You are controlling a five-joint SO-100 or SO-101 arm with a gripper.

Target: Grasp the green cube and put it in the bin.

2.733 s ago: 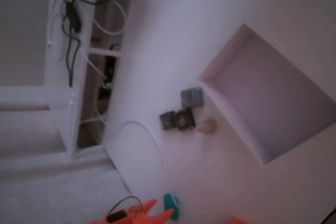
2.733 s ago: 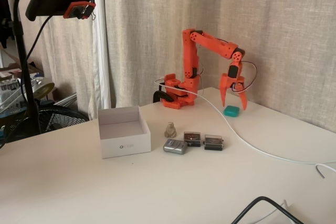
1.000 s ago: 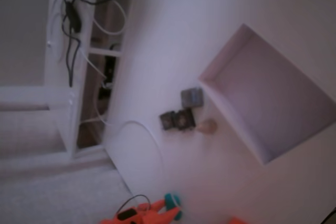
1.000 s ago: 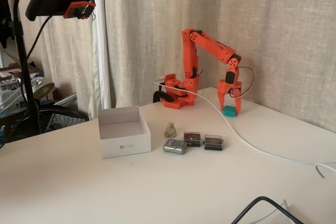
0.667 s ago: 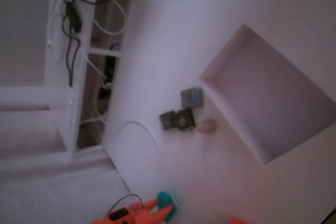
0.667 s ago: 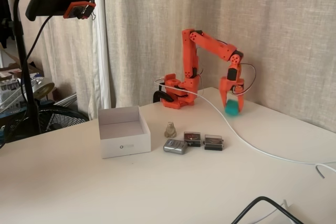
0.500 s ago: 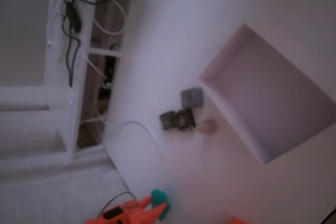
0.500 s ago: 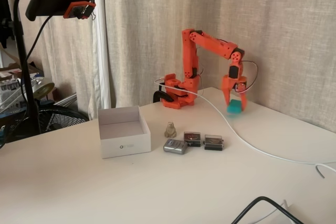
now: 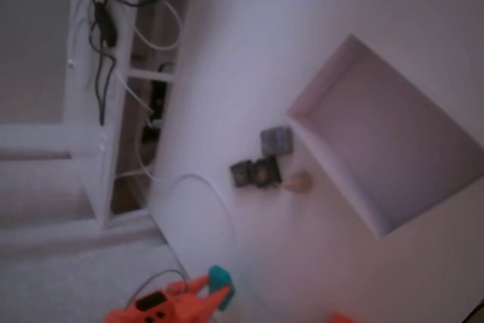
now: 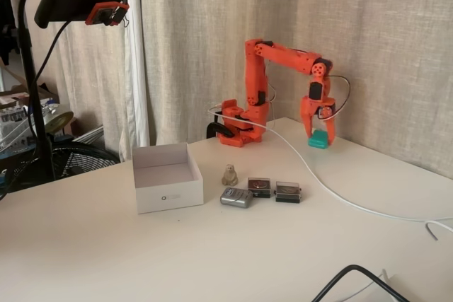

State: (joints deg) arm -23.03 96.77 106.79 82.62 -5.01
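The small teal-green cube (image 10: 318, 139) hangs clear of the table at the back right, held between the fingers of my orange gripper (image 10: 320, 137), which is shut on it. In a fixed view from above, the green cube (image 9: 221, 280) shows at the bottom edge, at the tip of the gripper (image 9: 215, 289). The bin (image 10: 168, 190), a white shallow box, stands to the left on the table, well apart from the arm. From above the bin (image 9: 333, 160) lies at the right.
A small beige figurine (image 10: 230, 175), a silver piece (image 10: 236, 197) and two dark square pieces (image 10: 274, 190) lie between bin and arm. A white cable (image 10: 333, 190) runs across the table. A black cable (image 10: 354, 274) sits at the front. A camera stand (image 10: 39, 104) rises at the left.
The gripper closed on the green cube where it lay on the table and has lifted it; the arm has risen and swung slightly right in the side view.
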